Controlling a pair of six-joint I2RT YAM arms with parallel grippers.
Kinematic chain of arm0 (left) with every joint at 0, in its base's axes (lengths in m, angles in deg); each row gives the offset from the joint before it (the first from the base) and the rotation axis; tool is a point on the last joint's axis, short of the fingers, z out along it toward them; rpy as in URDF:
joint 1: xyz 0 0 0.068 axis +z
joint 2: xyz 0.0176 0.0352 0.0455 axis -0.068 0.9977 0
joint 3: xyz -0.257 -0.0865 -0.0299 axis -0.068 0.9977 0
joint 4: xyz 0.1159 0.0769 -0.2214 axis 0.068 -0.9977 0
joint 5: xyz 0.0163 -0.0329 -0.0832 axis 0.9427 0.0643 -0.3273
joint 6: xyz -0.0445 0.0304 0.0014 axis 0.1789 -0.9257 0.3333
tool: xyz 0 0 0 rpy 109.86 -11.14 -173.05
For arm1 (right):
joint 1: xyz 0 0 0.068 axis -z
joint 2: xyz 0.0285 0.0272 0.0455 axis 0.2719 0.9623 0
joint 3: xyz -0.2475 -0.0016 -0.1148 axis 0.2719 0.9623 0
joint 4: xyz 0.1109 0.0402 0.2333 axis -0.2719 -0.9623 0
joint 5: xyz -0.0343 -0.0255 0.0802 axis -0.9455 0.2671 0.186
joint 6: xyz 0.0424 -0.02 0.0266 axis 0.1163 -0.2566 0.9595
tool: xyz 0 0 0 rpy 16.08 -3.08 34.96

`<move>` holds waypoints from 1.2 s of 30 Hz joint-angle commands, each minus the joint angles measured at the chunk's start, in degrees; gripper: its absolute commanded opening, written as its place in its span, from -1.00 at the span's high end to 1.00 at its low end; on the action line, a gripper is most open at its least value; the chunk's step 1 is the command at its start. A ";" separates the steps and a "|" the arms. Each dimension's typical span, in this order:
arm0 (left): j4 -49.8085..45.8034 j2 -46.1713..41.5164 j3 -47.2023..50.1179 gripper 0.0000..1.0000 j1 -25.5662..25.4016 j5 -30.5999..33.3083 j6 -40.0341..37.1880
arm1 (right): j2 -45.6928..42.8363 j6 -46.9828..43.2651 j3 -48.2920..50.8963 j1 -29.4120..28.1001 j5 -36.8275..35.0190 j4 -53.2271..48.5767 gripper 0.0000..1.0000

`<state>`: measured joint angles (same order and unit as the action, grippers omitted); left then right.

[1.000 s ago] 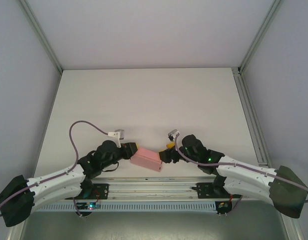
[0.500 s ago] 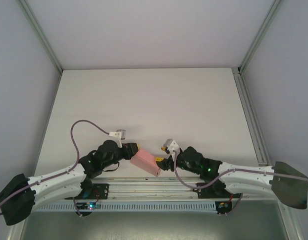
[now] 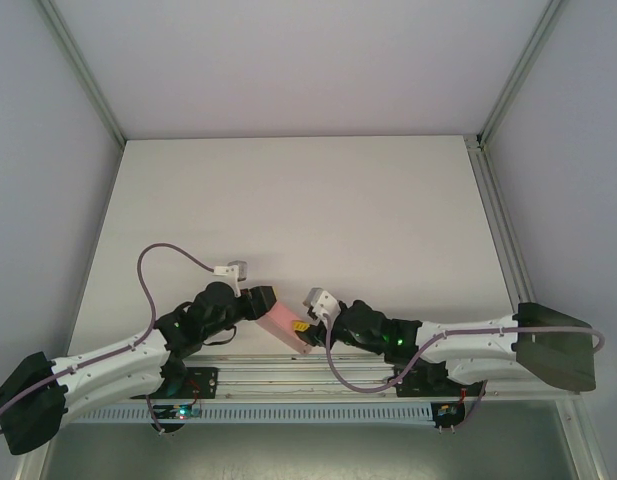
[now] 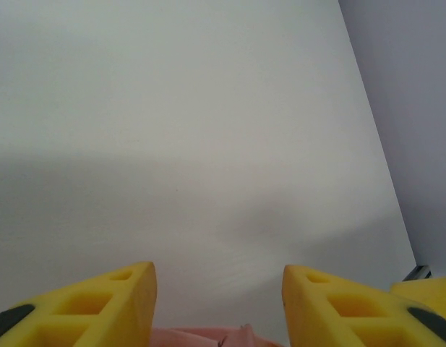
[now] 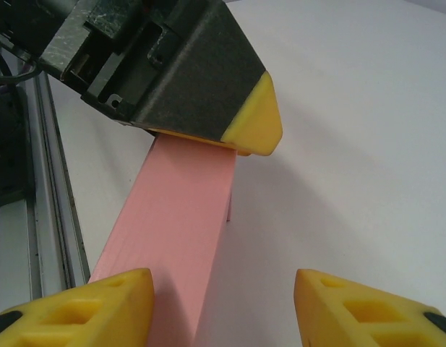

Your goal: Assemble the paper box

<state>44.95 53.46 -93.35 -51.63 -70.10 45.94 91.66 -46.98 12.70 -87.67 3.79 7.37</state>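
Note:
The paper box (image 3: 281,320) is a small closed pink box near the table's front edge, slanting between both grippers. My left gripper (image 3: 263,299) holds its far end; in the left wrist view a strip of the pink box (image 4: 208,338) shows deep between the spread yellow fingers (image 4: 100,307). From the right wrist, the box (image 5: 179,224) runs from the left gripper's yellow fingertip (image 5: 255,126) down to my right gripper (image 5: 223,311). That gripper (image 3: 306,325) is open, its left finger (image 5: 78,311) against the box's near end.
The metal rail (image 3: 308,375) with the arm bases runs just in front of the box at the table's front edge. The white table (image 3: 298,210) stretches away beyond the grippers, bounded by grey walls and an aluminium frame post (image 3: 498,220) on the right.
The right arm has swung left and reached in to the box's near end. The box has turned from lying sideways to a steeper slant, its far end still at the left gripper.

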 commanded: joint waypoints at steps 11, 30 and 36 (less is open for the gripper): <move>-5.91 -3.55 0.93 -0.28 -0.69 2.25 8.02 | 6.50 -4.22 2.08 -0.70 -0.79 -15.44 -0.07; -17.40 -16.27 0.76 0.03 -0.58 9.17 14.25 | 6.71 -3.19 1.80 -0.79 -1.63 -15.91 -0.04; -17.35 -14.80 1.50 0.14 -0.55 6.05 13.38 | 6.88 -2.82 1.69 -0.79 -1.88 -15.98 -0.04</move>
<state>29.28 38.18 -92.89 -51.84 -62.91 59.51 94.94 -47.17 10.74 -87.67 3.81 8.33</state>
